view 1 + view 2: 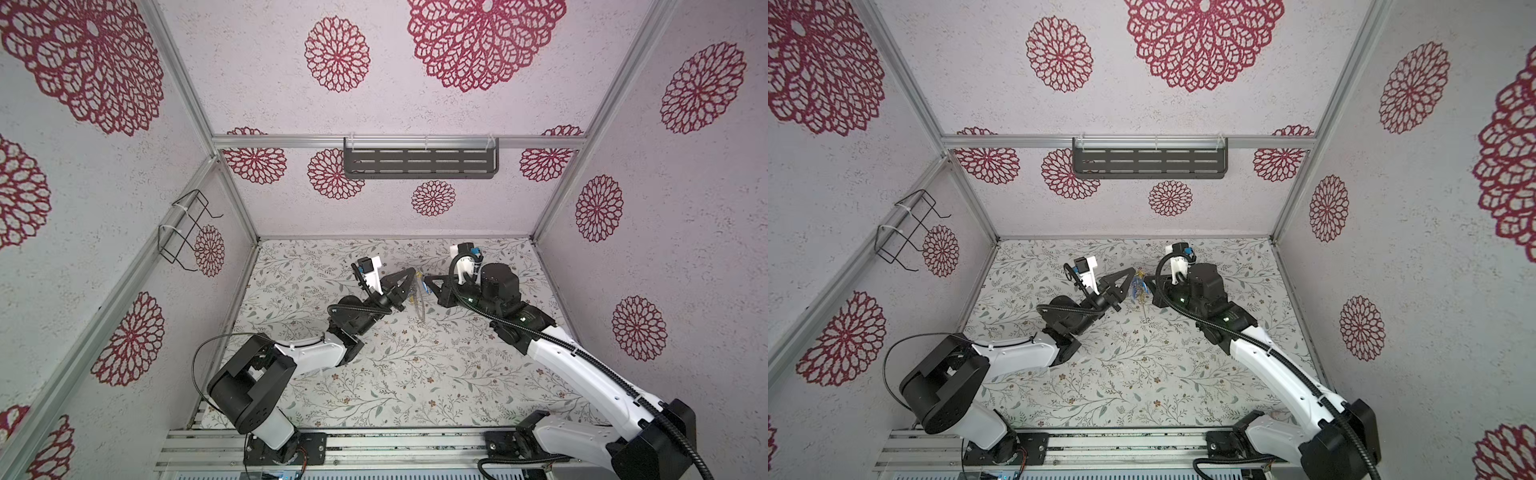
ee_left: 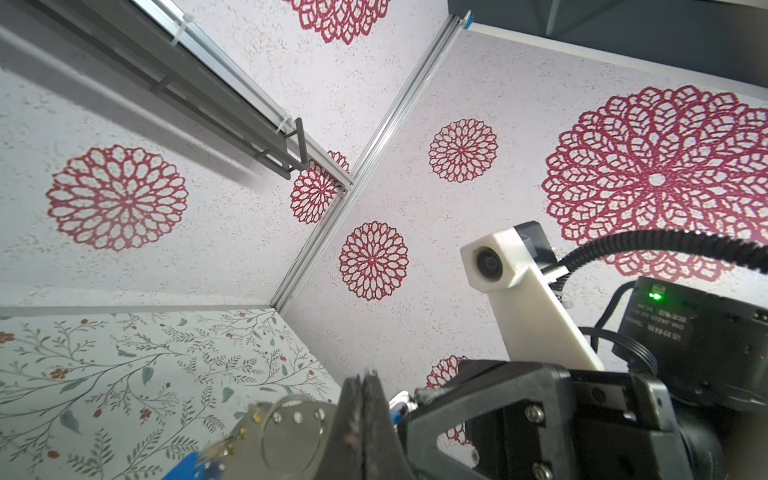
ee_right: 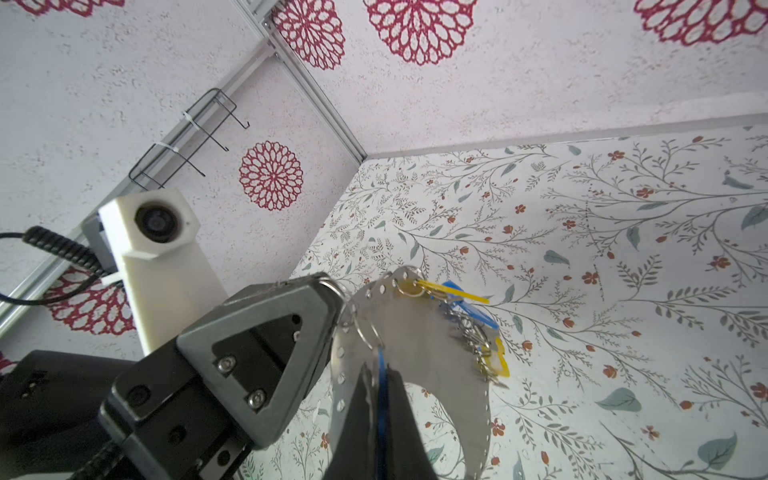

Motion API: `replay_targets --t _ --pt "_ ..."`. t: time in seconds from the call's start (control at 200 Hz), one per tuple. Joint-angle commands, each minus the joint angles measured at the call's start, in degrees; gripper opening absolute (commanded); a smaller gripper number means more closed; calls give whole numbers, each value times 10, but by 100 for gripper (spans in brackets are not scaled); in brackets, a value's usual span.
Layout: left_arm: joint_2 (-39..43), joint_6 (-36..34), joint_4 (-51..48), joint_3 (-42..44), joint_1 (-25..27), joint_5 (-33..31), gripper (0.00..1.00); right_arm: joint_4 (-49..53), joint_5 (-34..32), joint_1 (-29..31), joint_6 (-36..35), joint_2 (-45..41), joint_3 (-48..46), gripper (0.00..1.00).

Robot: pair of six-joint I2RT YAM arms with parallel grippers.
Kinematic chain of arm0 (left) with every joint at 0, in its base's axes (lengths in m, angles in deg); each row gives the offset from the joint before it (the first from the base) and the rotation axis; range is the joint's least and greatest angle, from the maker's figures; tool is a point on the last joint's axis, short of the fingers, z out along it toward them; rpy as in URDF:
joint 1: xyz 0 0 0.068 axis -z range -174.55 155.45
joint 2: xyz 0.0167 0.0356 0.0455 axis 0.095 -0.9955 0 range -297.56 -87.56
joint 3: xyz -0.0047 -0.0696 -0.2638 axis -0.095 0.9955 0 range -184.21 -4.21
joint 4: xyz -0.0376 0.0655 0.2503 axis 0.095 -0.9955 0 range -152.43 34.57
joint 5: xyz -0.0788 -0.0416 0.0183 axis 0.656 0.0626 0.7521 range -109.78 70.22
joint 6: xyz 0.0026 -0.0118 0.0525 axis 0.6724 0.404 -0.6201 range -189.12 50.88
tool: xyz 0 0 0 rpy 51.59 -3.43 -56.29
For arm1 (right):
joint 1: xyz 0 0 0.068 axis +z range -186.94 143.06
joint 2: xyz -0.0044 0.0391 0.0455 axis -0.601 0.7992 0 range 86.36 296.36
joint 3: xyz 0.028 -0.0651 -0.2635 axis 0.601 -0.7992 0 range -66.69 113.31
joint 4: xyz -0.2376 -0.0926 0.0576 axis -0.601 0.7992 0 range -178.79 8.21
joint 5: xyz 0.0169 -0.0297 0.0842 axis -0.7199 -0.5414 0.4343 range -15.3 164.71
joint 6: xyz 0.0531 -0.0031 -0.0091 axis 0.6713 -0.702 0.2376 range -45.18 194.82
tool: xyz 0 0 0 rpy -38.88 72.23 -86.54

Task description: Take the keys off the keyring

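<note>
The keyring is a flat silvery crescent with small holes along its rim, held up above the floral table. Yellow and blue keys hang from it on small metal loops; in both top views they show as a small cluster. My left gripper is shut on the keyring's edge, and it shows from outside in the right wrist view. My right gripper faces it, shut on a blue key seen edge-on. The two grippers almost touch.
A dark slotted shelf hangs on the back wall. A black wire rack is fixed to the left wall. Walls close in the table on three sides, and both arm bases stand on the rail at the front edge.
</note>
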Motion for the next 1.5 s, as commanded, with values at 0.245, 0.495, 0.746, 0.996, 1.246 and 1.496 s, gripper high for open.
replay_targets --t 0.245,0.495,0.746,0.996,1.246,1.496 --pt "44 -10 -72 -40 -22 25 0 115 -63 -28 -43 -53 40 32" --pt "59 38 -104 -53 -64 148 0 21 112 -46 -37 2 81 29" --pt "82 46 -142 -53 -81 170 0 -70 182 -47 -9 60 87 23" --pt "81 50 -147 -62 -82 177 0 -96 205 -45 5 92 100 24" --pt "79 51 -153 -65 -82 181 0 -77 184 -48 -10 82 105 26" --pt "76 52 -162 -75 -84 190 0 -69 191 -57 -11 83 116 28"
